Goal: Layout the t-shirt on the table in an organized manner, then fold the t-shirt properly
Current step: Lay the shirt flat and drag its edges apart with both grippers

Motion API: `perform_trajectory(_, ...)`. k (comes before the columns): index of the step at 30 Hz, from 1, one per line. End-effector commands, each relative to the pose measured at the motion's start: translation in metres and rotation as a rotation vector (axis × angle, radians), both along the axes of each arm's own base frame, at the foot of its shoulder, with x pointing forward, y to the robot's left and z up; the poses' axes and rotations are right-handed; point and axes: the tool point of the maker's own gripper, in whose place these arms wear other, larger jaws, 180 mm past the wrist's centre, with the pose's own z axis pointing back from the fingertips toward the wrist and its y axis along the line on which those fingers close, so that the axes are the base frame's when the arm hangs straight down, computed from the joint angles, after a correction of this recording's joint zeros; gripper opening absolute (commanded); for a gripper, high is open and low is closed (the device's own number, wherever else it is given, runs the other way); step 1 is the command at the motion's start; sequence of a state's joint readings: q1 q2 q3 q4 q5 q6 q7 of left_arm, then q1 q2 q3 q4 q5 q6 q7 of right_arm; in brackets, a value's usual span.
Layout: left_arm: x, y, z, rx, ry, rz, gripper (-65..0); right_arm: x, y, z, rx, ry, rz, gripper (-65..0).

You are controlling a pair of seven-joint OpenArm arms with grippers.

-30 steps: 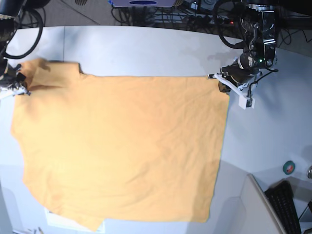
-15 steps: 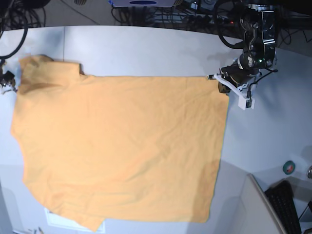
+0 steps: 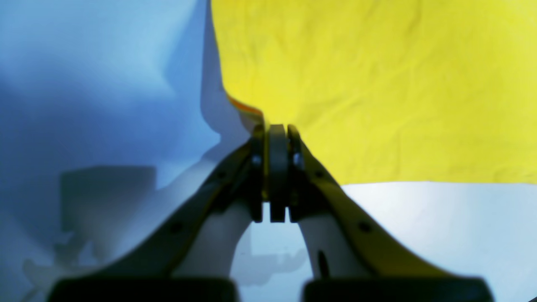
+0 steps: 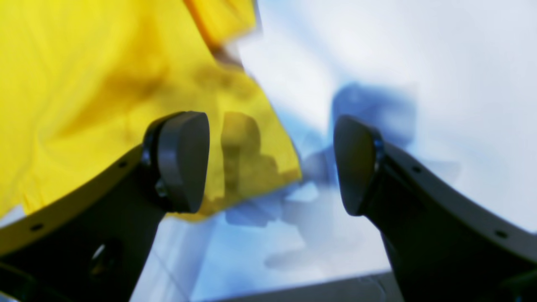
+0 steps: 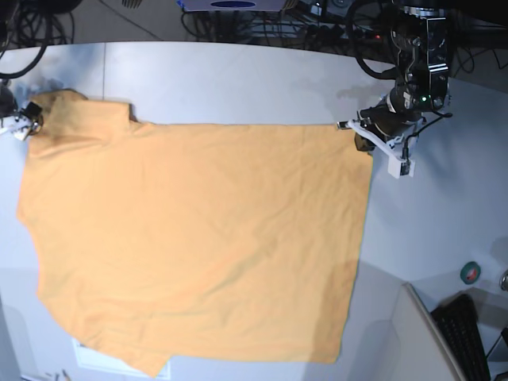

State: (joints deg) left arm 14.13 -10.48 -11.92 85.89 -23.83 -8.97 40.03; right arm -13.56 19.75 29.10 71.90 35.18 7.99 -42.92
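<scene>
Jaws first: on the left gripper point(image 3: 270, 138) they are pressed together, pinching a corner of the cloth, while on the right gripper point(image 4: 270, 163) they stand spread wide with nothing between them, only the edge of the cloth lying beneath and just beside one pad.

Largest in view is the broad, smooth, light-grey surface point(image 5: 238, 79), matt and hard, with a curved far edge and a thin dark seam. Spread across most of it lies the plain orange-yellow soft cloth t-shirt point(image 5: 198, 238), opened out nearly flat in one layer, roughly four-sided, with a short sleeve reaching toward the base view's upper left. Its weave looks thin and limp; fine creases and shallow wrinkles run over the whole body. The straight edge on the base view's right appears taut up to the pinched corner, and the lower left corner looks slightly turned under, though that is hard to tell.

As a judgement, the laying-out is close to finished: the garment is flat and fairly square, with only small wrinkles and the sleeve side left to tidy. No fold has been made, so the whole folding part remains.

Smallest are the dark rounded rubbery pads point(image 4: 184, 161) of the right gripper, smooth and convex on black fingers.
</scene>
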Motion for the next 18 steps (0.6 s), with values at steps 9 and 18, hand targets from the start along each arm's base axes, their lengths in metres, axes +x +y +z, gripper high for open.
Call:
perform_trajectory(9,0.009,0.002,0.009,0.0,-0.04,0.003,-65.0,-0.013,0.006,-0.01,0.013,0.017,-0.002,-27.0)
perform_trajectory(18,0.009,0.002,0.009,0.0,-0.04,0.003,-65.0,-0.014,0.007,-0.012,0.018,0.016,-0.008,-33.5)
